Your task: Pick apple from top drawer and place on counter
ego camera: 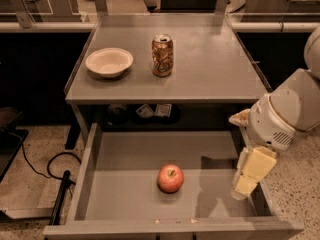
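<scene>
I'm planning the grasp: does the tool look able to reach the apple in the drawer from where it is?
Probably yes. The tool hangs by the right wall of the open drawer. The apple lies alone near the middle of its floor, with nothing between them.
</scene>
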`<state>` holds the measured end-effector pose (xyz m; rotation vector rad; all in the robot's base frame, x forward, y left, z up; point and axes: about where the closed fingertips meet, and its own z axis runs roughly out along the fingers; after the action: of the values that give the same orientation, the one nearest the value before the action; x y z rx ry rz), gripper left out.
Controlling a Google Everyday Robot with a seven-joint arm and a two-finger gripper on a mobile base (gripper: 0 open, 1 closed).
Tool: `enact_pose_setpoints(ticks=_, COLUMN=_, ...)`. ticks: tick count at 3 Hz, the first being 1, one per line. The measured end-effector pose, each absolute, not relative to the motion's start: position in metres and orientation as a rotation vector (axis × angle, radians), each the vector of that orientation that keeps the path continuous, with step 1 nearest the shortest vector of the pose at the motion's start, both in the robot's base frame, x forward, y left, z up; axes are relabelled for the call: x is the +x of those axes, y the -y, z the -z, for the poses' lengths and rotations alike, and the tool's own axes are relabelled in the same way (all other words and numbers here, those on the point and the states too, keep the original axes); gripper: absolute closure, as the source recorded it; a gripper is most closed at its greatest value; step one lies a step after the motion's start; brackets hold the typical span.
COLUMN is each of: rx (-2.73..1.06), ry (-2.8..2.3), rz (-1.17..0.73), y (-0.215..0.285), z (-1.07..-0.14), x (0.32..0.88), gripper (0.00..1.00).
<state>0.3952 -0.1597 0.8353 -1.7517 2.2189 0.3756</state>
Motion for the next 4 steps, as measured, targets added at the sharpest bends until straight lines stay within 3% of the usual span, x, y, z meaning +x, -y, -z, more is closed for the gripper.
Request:
enact_pose_setpoints(ticks=2, rx=-1.682, ry=-2.196, rz=-0.415, y=0.116, z=-0.78, x=0.418, gripper=0.0)
enact_pose_setpoints(ticks=4, rx=-1.641, ry=-2.179, rz=-0.467, y=0.106, z=-0.755, x=0.435, gripper=0.0)
